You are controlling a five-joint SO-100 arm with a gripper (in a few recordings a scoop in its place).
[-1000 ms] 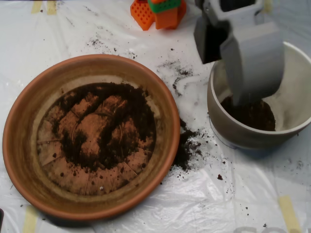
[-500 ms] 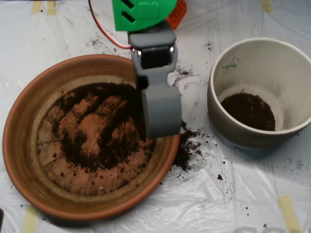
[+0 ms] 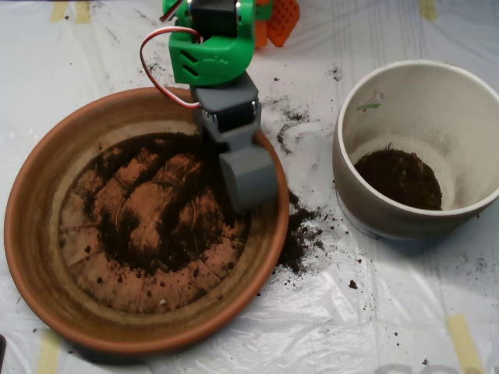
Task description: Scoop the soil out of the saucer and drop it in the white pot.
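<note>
The terracotta saucer fills the left half of the overhead view. Dark soil lies in a ragged ring on its grooved bottom, with bare patches in the middle. The grey scoop hangs from a green and grey arm and points down at the saucer's right inner side, its tip at the edge of the soil. The white pot stands at the right, apart from the scoop, with a round patch of soil on its bottom.
Spilled soil lies on the white plastic sheet between saucer and pot, with more crumbs above it. An orange gridded block sits at the top edge behind the arm. Yellow tape strips mark the sheet's corners.
The scoop swung left from over the pot to the saucer's right side, then sank lower into the dish. The soil in the pot is now uncovered.
</note>
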